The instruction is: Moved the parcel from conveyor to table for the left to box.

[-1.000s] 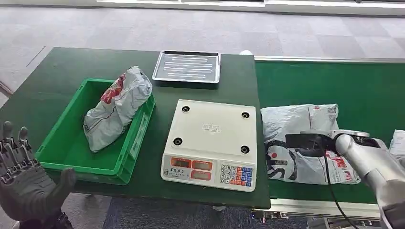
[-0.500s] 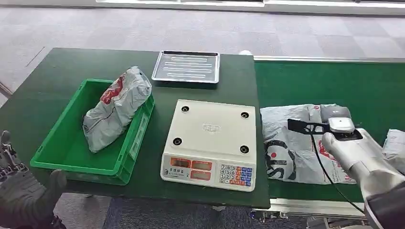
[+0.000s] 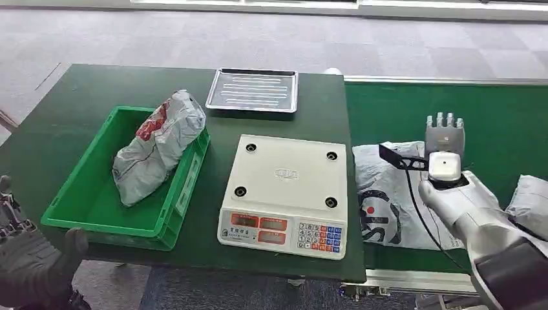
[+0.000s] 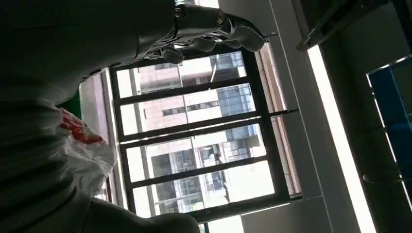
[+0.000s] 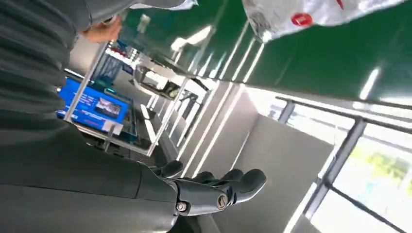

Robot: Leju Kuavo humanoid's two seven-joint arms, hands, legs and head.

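While the right hand lay low over the parcel a second ago, with the wrist turned sideways, it now stands raised above the parcel's far edge, its fingers pointing away from the robot, straight and side by side, gripping nothing. The left hand has stayed near the lower corner of the head view and sits below the near edge of the table, its fingers loosely spread and empty. The parcel has not moved: it lies flat on the green conveyor, just beside the table's edge. It is a crumpled grey-white plastic mailer with black and red printing. The right forearm covers part of its right side, so its full outline cannot be seen. Another pale bag is cut off at the right edge of the picture. On the table, a grey bag with red print rests tilted in the green bin, leaning over its right wall; a white scale stands near the conveyor, and a metal tray sits behind it. In the right wrist view the fingers show slightly curled around nothing.
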